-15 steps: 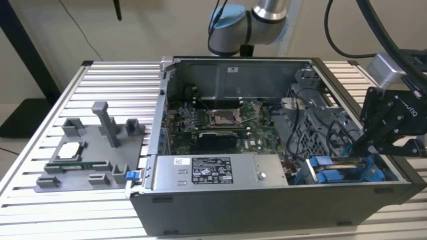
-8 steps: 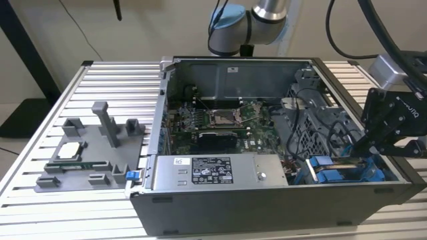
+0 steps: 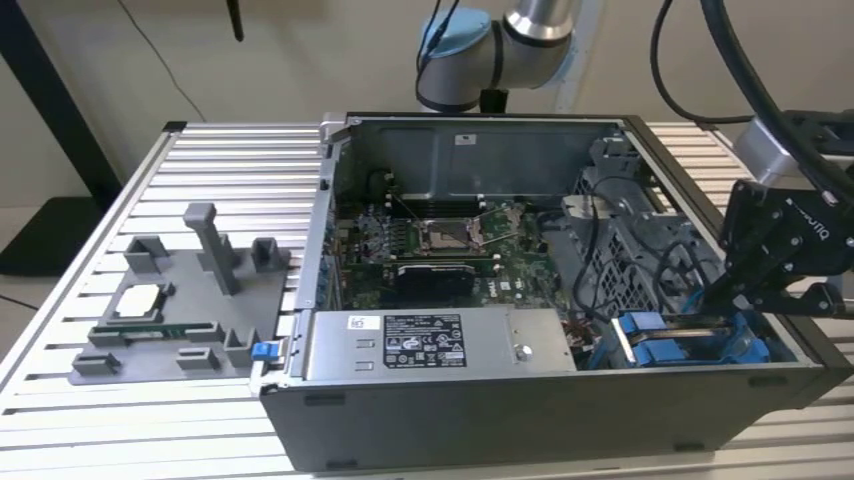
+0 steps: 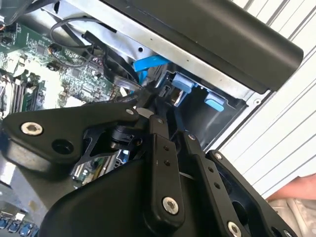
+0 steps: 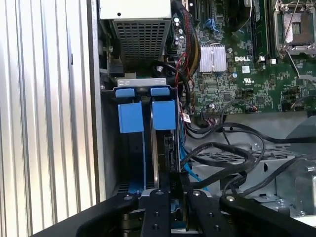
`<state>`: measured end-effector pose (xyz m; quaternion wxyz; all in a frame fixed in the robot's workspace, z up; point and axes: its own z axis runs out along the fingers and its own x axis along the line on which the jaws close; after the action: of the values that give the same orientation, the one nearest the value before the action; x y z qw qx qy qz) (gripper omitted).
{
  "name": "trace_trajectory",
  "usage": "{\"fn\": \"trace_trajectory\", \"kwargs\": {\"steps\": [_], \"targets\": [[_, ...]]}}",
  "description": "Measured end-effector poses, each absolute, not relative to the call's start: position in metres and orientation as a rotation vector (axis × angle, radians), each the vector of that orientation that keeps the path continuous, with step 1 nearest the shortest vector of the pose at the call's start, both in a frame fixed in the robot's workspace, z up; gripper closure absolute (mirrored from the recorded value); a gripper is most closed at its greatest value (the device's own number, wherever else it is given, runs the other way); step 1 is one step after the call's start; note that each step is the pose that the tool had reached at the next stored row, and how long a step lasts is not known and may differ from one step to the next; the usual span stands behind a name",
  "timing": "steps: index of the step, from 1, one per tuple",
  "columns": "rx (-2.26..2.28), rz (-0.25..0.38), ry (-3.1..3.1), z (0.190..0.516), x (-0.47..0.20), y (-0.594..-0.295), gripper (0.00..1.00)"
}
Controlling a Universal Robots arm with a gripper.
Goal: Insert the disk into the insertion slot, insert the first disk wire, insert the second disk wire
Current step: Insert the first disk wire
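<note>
Our end effector (image 5: 175, 185) hangs right at the insertion slot (image 5: 131, 117), where the disk (image 5: 167, 148) sits beside a blue cable (image 5: 183, 160). We cannot tell whether the end effector is clenched or released.

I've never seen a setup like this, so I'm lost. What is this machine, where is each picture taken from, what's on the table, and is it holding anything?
It is one robot arm with a black gripper at its end. The exterior view comes from a camera off the arm; both wrist views come from cameras riding on the arm, looking past the gripper. On the slatted metal table stands an open computer case, with a motherboard and a labelled power-supply box inside. At the exterior view's left lies a grey parts fixture. The gripper hangs over the insertion slot, the bay with blue fittings. Whether it holds anything, I cannot tell.
</note>
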<state>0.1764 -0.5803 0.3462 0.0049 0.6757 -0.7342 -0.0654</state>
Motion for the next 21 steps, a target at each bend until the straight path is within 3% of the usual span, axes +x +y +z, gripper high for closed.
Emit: {"fn": "trace_trajectory", "kwargs": {"steps": [21], "targets": [[2.202, -0.206, -2.208, 0.3420, 0.1779, -0.5767, 1.00]]}}
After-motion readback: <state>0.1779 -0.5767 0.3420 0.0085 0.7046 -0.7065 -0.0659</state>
